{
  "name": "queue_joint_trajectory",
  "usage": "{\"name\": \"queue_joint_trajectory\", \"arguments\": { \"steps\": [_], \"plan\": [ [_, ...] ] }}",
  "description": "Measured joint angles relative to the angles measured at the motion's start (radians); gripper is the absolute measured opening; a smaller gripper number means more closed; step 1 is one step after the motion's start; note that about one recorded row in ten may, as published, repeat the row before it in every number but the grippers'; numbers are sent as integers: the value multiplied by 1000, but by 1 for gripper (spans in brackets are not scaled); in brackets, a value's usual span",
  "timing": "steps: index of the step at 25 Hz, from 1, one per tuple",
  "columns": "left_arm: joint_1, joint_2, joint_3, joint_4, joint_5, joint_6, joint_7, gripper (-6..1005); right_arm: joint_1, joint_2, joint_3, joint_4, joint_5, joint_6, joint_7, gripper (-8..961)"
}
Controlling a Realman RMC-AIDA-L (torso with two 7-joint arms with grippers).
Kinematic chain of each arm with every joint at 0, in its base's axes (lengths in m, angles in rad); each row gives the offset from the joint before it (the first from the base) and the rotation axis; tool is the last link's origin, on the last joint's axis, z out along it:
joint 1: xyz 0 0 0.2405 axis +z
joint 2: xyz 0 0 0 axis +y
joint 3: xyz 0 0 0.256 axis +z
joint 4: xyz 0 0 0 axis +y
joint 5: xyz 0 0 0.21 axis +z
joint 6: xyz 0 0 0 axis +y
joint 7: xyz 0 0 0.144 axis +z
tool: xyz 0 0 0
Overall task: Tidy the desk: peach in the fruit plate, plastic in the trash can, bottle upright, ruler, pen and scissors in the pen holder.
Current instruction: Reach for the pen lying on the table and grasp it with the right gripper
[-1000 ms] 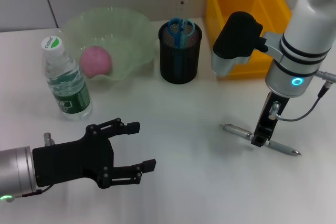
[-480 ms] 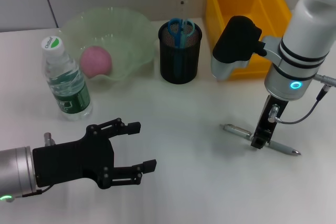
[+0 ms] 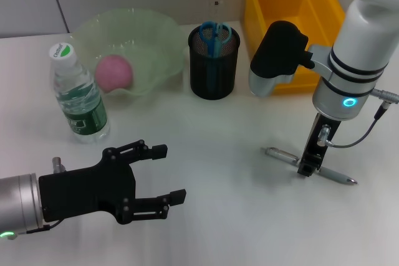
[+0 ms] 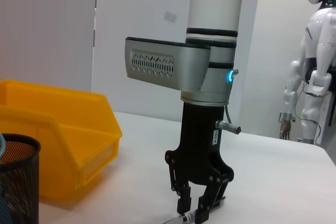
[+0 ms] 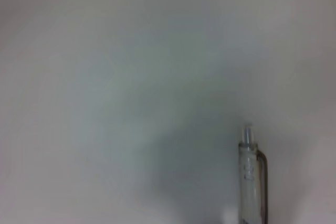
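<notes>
Head view: clear silver-tipped pen (image 3: pixel 310 166) flat on desk; right tool (image 3: pixel 306 169) part open just above it.

From my head view the pen holder (image 3: pixel 214 61) sits at 12 o'clock with the scissors (image 3: pixel 214 32) in it. The fruit plate (image 3: pixel 149 38) lies at 11 o'clock, holding the peach (image 3: pixel 113 71). The bottle (image 3: pixel 77 95) stands at 10 o'clock. The bin (image 3: pixel 291 20) occupies 1 o'clock. The pen (image 3: pixel 308 165) lies on the desk (image 3: pixel 224 216) at 3 o'clock.
</notes>
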Motion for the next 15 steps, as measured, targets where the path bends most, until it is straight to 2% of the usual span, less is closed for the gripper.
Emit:
{"name": "queue_joint_trajectory", "arguments": {
  "steps": [6,15],
  "plan": [
    [0,0,0,1,0,0,0,868,2,0,-1,0,2,0,3,291],
    [0,0,-2,1,0,0,0,868,6,0,0,18,2,4,3,223]
  ]
}}
